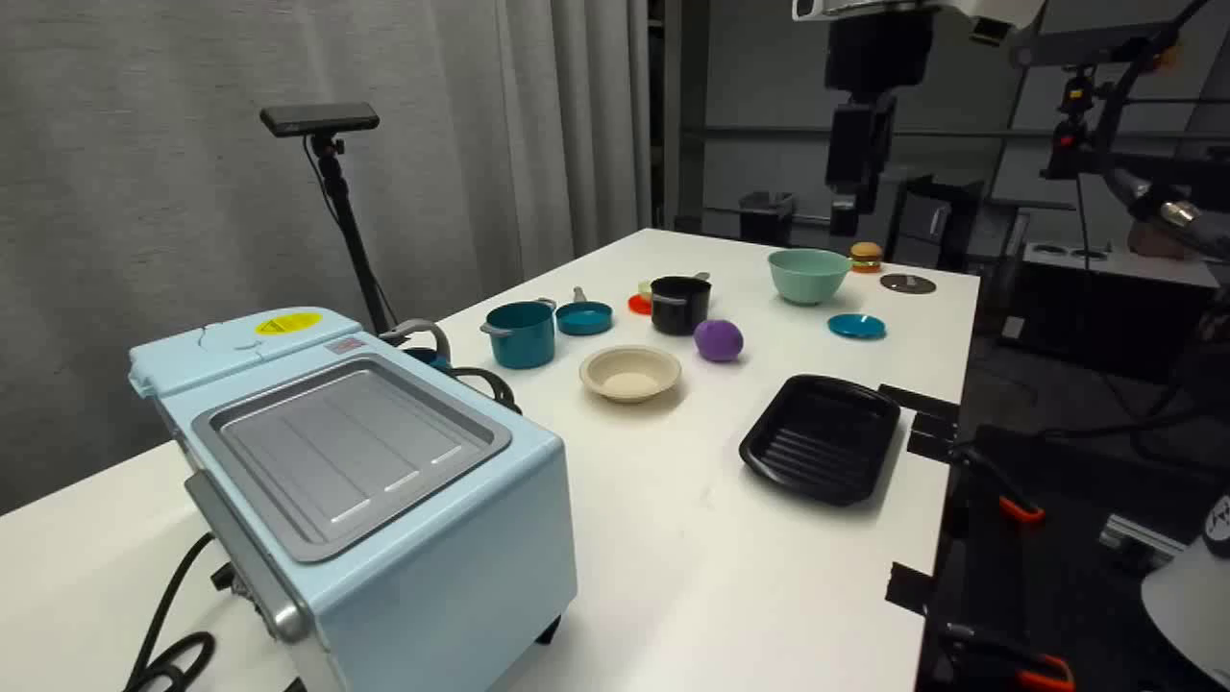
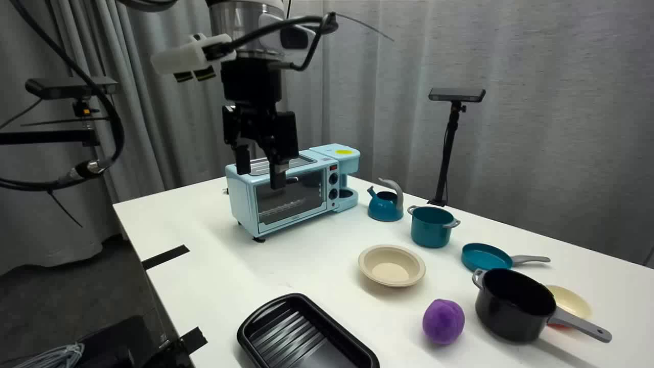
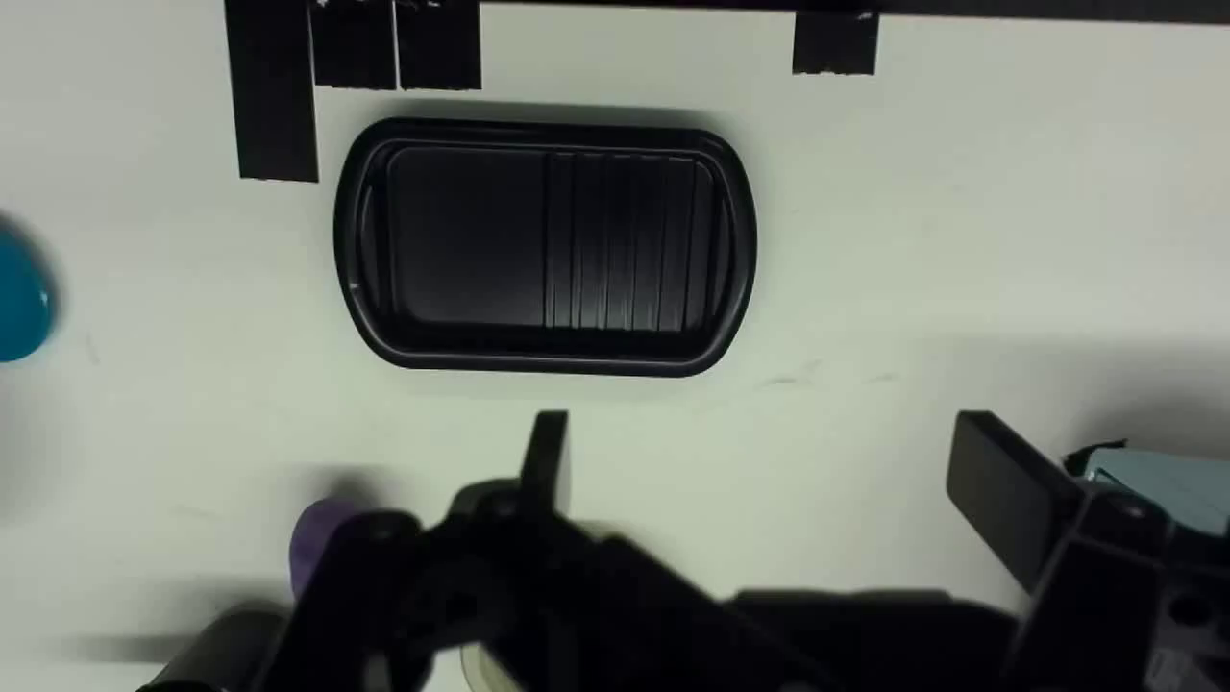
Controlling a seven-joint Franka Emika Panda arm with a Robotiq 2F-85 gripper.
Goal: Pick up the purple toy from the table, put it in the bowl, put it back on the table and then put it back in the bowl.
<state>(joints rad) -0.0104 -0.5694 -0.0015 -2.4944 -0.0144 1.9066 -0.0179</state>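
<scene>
Well, we couldn't read the yellow oven label (image 1: 288, 323) or tell where the roundish purple toy (image 2: 443, 322) pointed; it sat on the worktop (image 2: 317, 271) near the cream bowl (image 2: 392, 268), the hand (image 3: 759, 437) spread wide

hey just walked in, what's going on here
A robot's gripper hangs above the white table, open, with nothing in its grasp. The job is to put the purple toy in the cream bowl, take it out, then put it back in. Right now the toy sits on the table outside the bowl, near the black pot. Whether it has been in the bowl already, I can't tell.
</scene>
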